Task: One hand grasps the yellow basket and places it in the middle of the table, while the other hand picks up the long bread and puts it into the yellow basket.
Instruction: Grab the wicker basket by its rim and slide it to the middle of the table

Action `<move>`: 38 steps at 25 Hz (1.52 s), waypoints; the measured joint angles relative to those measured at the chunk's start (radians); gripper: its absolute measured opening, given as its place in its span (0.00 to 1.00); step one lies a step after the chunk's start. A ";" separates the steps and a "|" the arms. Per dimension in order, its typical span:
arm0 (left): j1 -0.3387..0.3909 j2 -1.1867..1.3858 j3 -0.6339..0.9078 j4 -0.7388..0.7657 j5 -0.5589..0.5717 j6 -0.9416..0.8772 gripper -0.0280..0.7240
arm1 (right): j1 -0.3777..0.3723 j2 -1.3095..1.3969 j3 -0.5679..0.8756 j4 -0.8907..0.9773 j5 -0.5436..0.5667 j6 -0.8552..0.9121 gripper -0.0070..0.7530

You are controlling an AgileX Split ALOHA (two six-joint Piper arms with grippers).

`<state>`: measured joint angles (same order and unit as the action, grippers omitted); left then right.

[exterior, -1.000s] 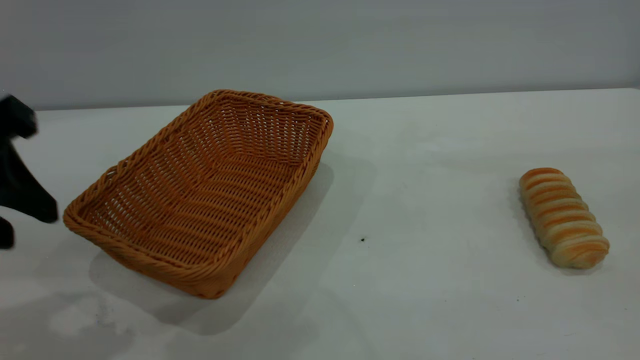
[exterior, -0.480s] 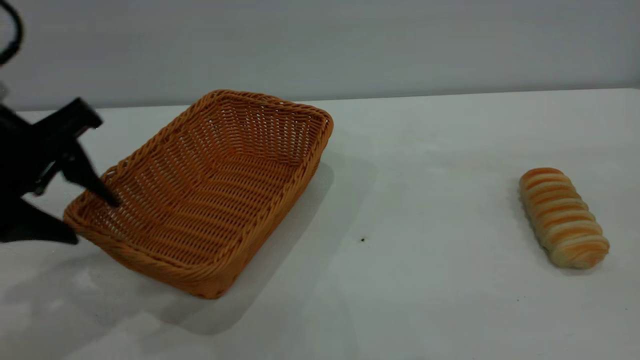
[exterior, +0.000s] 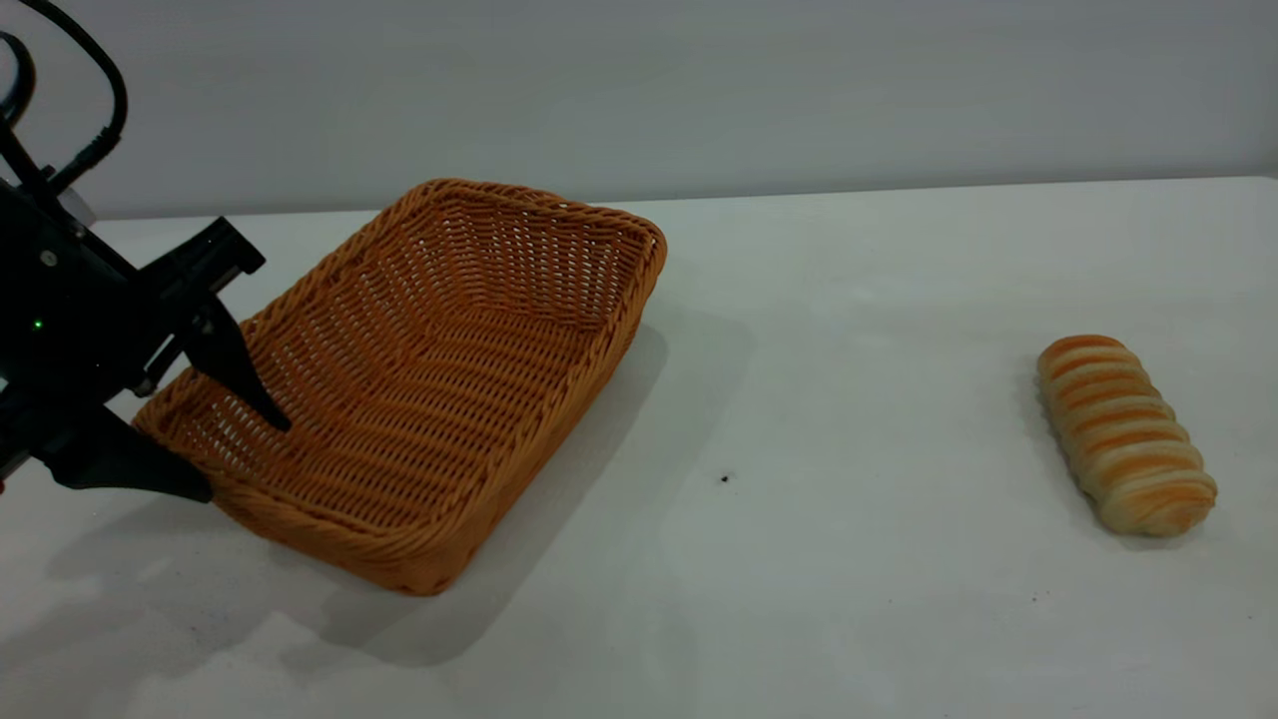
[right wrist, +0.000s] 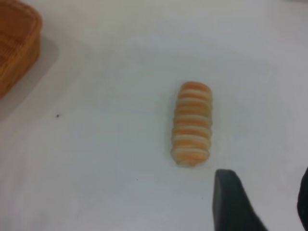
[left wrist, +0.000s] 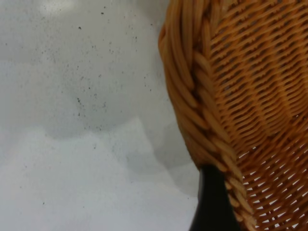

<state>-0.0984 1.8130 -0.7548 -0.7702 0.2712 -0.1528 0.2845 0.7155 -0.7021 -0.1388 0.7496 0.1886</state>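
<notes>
We see a plain pale grey wall (exterior: 699, 90) running behind the scene, smooth and bare across its whole width. It meets the far edge of a wide white tabletop (exterior: 849, 599) along a nearly level line. The tabletop's surface is matt, with a few tiny dark specks, one clearer speck (exterior: 724, 479) near its middle. Light falls softly from above and from the left, so shadows spread toward the right and toward us, with diffuse edges.
</notes>
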 joint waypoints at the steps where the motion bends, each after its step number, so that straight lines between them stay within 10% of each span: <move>1: 0.000 0.003 -0.001 -0.002 -0.001 0.000 0.75 | 0.004 0.000 0.000 -0.003 0.001 0.000 0.50; 38: 0.003 0.063 0.000 -0.041 -0.117 -0.052 0.75 | 0.004 0.000 0.000 -0.007 0.013 -0.001 0.50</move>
<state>-0.0955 1.8761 -0.7552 -0.8107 0.1546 -0.2048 0.2889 0.7155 -0.7021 -0.1456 0.7630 0.1880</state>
